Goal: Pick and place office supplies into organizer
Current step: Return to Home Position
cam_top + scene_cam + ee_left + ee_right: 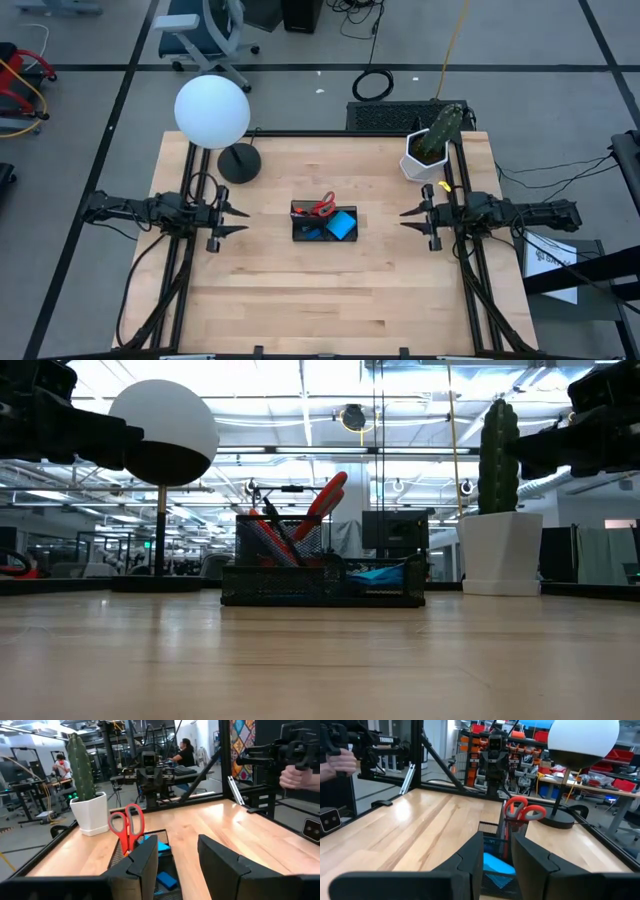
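High view: both arms parked, organizer filled

Across the wooden table [300, 310], I had the left gripper [241, 221] and right gripper [406, 219] hanging well apart at opposite sides, fingers spread, grasping nothing. Between them sat the organizer [295, 232], the red-handled scissors [323, 206] standing handles-up in it beside the blue note pad [343, 225]. I judged the scissors stiff and light, best taken by the handles; the pad, by its edges.

Bright, even overhead light, soft shadows
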Tool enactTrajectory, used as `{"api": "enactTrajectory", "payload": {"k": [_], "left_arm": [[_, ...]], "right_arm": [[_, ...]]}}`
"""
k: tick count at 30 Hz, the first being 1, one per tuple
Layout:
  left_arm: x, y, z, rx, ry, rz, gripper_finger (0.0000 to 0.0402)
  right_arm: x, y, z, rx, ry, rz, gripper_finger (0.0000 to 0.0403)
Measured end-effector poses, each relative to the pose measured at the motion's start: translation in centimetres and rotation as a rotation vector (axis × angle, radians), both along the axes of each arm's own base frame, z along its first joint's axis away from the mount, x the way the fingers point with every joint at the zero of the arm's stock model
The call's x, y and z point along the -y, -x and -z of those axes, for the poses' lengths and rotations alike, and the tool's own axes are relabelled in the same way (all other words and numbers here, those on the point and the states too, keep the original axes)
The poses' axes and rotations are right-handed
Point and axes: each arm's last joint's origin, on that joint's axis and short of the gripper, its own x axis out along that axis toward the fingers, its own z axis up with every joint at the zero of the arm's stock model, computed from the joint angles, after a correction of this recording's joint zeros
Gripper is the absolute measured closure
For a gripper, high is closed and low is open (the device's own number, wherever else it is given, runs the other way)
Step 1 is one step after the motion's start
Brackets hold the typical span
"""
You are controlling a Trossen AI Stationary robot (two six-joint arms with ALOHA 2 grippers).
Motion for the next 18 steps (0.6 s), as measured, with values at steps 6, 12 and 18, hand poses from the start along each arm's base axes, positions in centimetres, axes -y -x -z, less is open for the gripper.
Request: {"api": "enactTrajectory", "payload": {"k": [6,12,18], "left_arm": [[0.0,0.0,0.02,-0.002,0.001,-0.001,0.0256],[-0.04,-0.01,0.03,-0.003,0.002,-0.015,0.0256],[-0.06,-0.02,0.04,-0.003,0.003,-0.02,0.0256]], "right_arm": [[0.0,-0.16,0.21,-0.027,0.004,0.002,0.0312],[0.11,-0.24,0.28,-0.035,0.025,0.04,0.0312],[0.13,-0.26,0.14,-0.02,0.03,0.046,0.0312]]}}
